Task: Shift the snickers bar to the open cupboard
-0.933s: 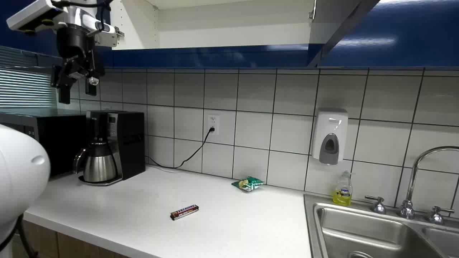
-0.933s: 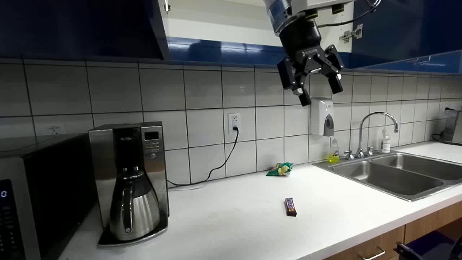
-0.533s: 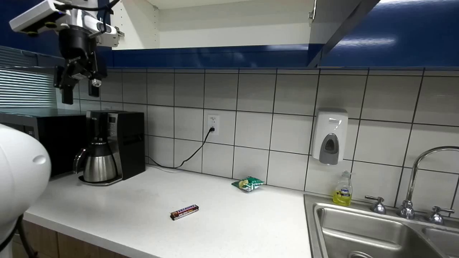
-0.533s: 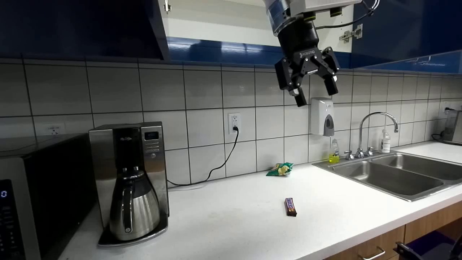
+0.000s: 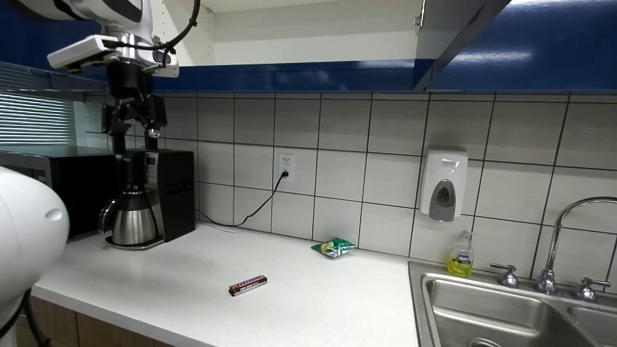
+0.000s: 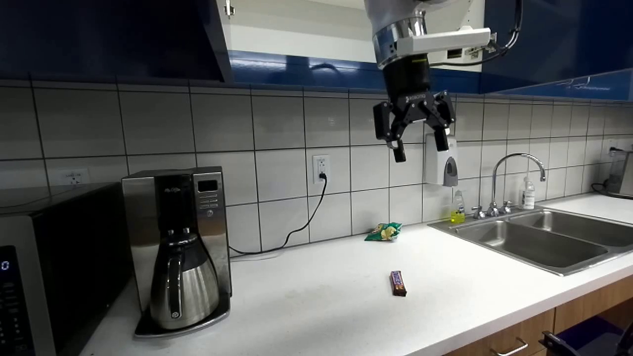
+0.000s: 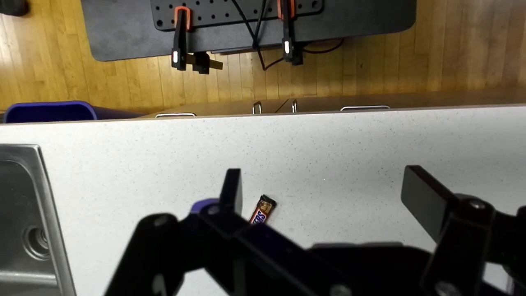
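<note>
White desk [image 5: 308, 311] bore the Snickers bar [image 5: 248, 285], left of the sink [image 5: 487, 303] and nearer than the green packet [image 6: 384, 233]. My jaws hung wide, well above. Both exterior views gave me the whole bar; the wrist view hid one end but alone showed wooden floor [image 7: 135, 84].

Counted are 1 ea. of Snickers bar [image 5: 248, 285], chip bag [image 5: 333, 247], coffeemaker [image 6: 182, 207], end effector [image 6: 421, 151], wall soap disp. [image 5: 444, 176], faucet [image 5: 547, 282]; 2 ea. of sink basins [image 6: 559, 249], faucet handles [image 5: 508, 277], bottles [image 6: 528, 195], clamps [image 7: 179, 39] (wrist view).
</note>
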Motion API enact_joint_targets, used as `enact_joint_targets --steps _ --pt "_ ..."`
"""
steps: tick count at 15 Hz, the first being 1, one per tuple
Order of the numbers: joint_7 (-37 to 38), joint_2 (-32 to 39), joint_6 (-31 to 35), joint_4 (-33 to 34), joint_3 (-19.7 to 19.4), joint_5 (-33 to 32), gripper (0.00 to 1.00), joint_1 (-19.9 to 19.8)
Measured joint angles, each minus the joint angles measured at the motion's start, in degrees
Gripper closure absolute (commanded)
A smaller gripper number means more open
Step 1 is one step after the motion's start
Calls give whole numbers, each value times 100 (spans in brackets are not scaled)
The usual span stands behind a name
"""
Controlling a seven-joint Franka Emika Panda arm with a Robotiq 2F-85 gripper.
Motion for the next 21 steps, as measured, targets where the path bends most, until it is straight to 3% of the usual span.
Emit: enact_joint_targets --steps 9,21 --pt "0 612 1518 -750 -462 0 0 -106" --pt "2 2430 3379 -861 -832 -76 0 -385"
